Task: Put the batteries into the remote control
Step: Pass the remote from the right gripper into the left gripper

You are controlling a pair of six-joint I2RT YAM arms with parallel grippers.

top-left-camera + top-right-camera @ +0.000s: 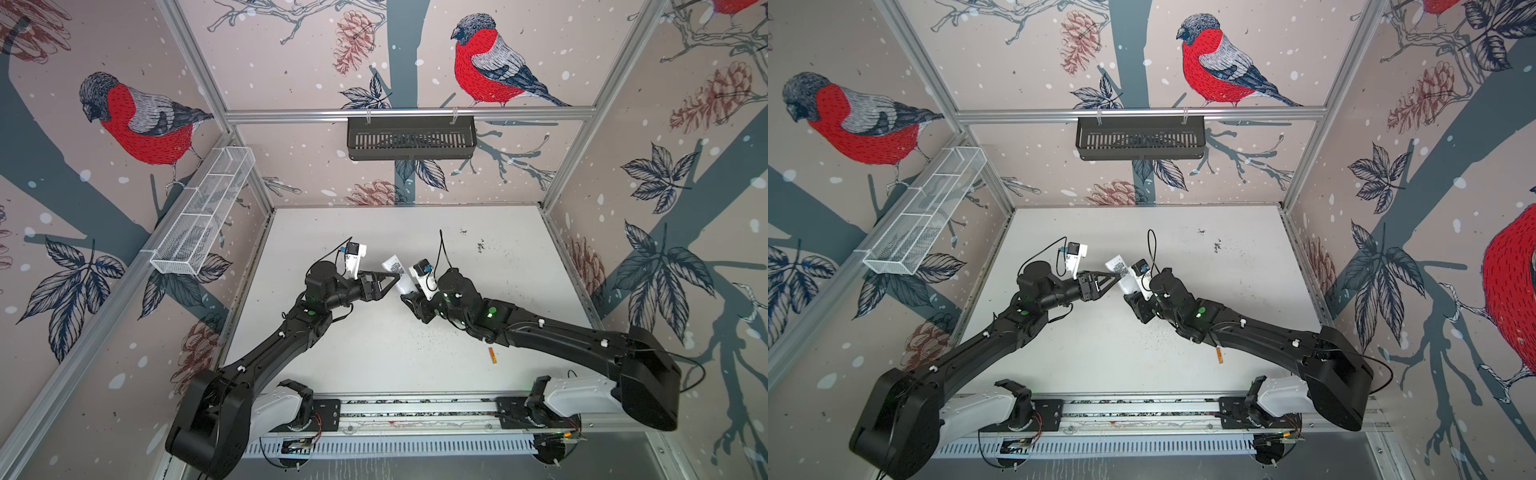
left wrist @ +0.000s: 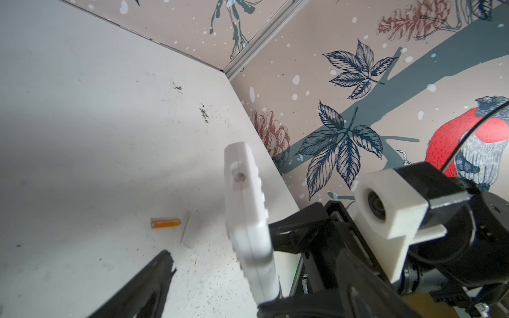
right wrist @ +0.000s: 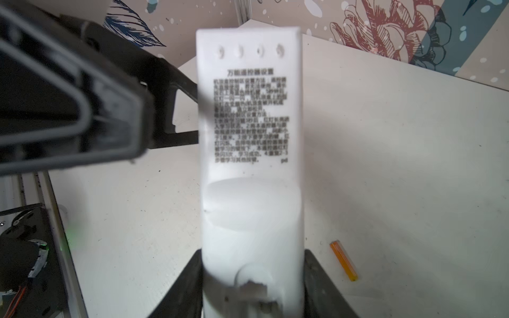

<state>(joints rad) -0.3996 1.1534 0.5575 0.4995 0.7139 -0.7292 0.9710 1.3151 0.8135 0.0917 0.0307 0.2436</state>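
**Handover pose above the table.** The right gripper (image 3: 253, 278) was clamped on the lower end of the long slim white plastic remote control (image 3: 250, 137). The remote's long axis rose from that claw, tilted toward the left gripper (image 1: 388, 282), and its printed back faced the right wrist camera. The left gripper's jaws stood apart and held nothing, their tips just beside the remote's upper half in both top views. One small slim orange cylindrical battery (image 1: 492, 356) lay flat on the white tabletop (image 1: 374, 353). It was beside the right forearm and well apart from both claws, toward the base rail, with its long axis running roughly near-to-far. A small white rectangular cover piece (image 2: 190, 231) lay just beside it. No second battery was visible. By judgement, the right arm was nearer the battery but occupied, so the free left claw would have to reach across for it.
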